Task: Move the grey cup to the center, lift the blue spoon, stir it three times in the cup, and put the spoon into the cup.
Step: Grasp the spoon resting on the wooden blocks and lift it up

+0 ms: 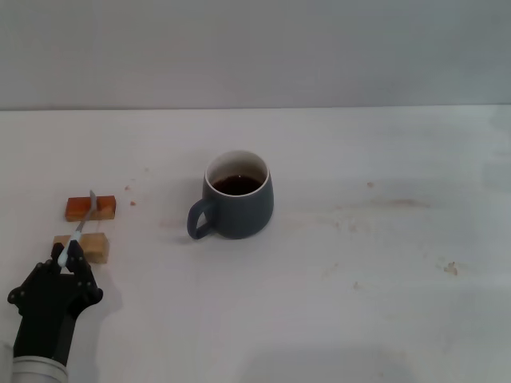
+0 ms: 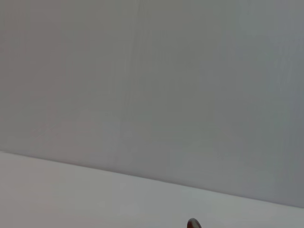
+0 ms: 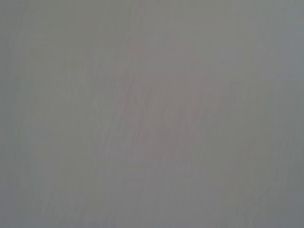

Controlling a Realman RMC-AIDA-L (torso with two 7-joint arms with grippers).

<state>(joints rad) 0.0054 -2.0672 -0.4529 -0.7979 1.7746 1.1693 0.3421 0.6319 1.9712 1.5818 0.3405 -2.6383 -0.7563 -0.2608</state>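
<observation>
The grey cup [image 1: 236, 206] stands near the middle of the white table [image 1: 359, 263], handle toward the left front, with dark liquid inside. The blue spoon [image 1: 80, 226] lies across two small wooden blocks at the left, its metal bowl on the far block. My left gripper [image 1: 66, 257] is at the near end of the spoon and its fingers are closed on the pale handle tip. The spoon still rests on the blocks. In the left wrist view only the spoon's bowl tip [image 2: 193, 223] shows. My right gripper is out of view.
An orange-brown wooden block [image 1: 91, 208] and a paler block [image 1: 83, 246] support the spoon. Small crumbs and faint stains mark the table at the left of the cup and at the right. A grey wall runs along the table's far edge.
</observation>
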